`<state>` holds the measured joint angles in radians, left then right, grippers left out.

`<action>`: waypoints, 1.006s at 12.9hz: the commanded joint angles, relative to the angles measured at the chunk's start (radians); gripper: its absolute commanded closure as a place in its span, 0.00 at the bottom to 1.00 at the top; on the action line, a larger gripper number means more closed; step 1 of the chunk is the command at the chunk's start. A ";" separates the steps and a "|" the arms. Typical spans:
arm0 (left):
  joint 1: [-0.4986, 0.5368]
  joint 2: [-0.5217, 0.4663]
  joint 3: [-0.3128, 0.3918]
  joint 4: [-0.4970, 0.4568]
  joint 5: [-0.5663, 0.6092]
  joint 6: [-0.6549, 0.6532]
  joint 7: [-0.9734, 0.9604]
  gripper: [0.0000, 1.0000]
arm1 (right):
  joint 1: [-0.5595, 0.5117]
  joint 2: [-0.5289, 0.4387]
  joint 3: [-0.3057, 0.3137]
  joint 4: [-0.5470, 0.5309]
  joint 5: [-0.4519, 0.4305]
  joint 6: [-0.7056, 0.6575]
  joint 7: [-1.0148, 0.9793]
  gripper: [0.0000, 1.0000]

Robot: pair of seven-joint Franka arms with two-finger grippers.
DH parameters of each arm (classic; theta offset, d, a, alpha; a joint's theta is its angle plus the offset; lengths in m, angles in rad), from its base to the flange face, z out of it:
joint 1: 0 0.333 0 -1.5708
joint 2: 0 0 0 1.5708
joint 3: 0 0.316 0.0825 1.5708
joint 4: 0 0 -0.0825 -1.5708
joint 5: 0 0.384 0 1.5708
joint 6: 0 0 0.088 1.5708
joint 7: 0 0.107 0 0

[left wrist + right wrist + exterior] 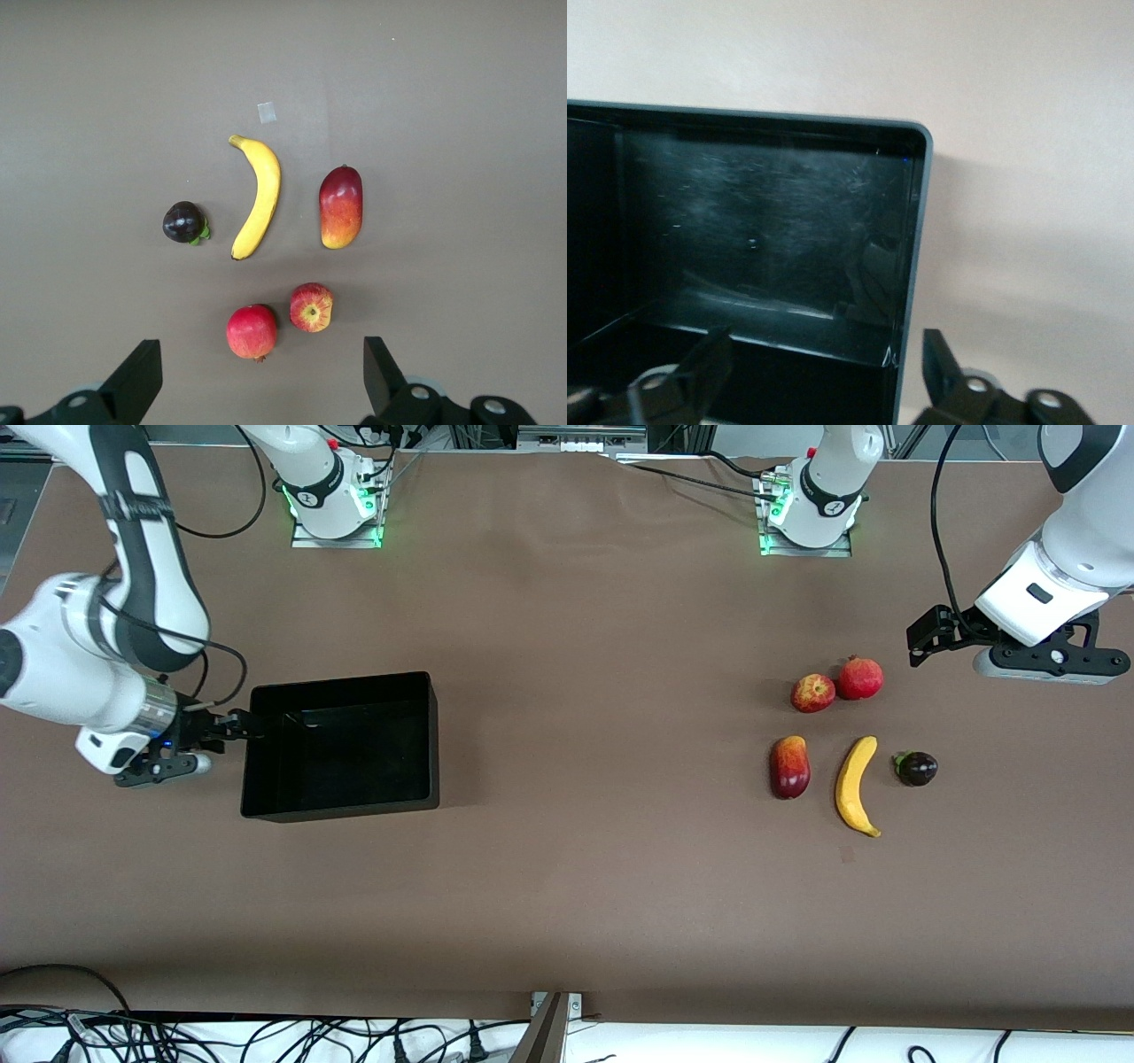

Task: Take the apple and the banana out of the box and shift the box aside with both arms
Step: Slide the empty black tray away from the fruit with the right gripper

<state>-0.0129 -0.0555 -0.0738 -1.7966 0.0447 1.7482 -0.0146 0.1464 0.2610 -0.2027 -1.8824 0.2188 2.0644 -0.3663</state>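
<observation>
- The banana point(856, 786) lies on the bare table point(567, 886), well apart from the box point(341, 746) toward the left arm's end, and is the fruit nearest the front camera.
- Just beside the banana sit a mango point(789, 766) and a small dark purple fruit point(916, 768), one on each flank.
- The apple point(812, 693) rests a little farther from the front camera than the banana, touching or nearly touching a pomegranate point(860, 677).
- The box stands toward the right arm's end of the table, empty as far as its glossy inside shows.
- The right gripper point(232, 727) sits at the box's short wall on that end, fingers spread with the wall between them, so the grip looks released rather than clenched.
- The left gripper point(926, 638) hangs over the table near the pomegranate, fingers wide apart and holding nothing; that arm waits.
- Judged from this: both fruits are already out and the box appears set aside, so little or nothing is left beyond pulling the right arm clear.
- No brand, label or writing can be read anywhere; a small pale square point(267, 112) on the table near the banana's tip is blank.
</observation>
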 commanded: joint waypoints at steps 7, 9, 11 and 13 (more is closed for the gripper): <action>-0.010 0.019 0.003 0.037 -0.013 -0.019 0.002 0.00 | 0.019 -0.233 0.005 0.225 -0.127 -0.466 0.096 0.00; -0.010 0.019 0.003 0.037 -0.013 -0.019 0.002 0.00 | 0.022 -0.232 0.005 0.246 -0.142 -0.478 0.093 0.00; -0.010 0.019 0.005 0.037 -0.013 -0.019 0.002 0.00 | 0.030 -0.224 0.005 0.258 -0.145 -0.477 0.095 0.00; -0.010 0.019 0.003 0.037 -0.013 -0.019 0.002 0.00 | 0.030 -0.223 0.005 0.266 -0.148 -0.478 0.095 0.00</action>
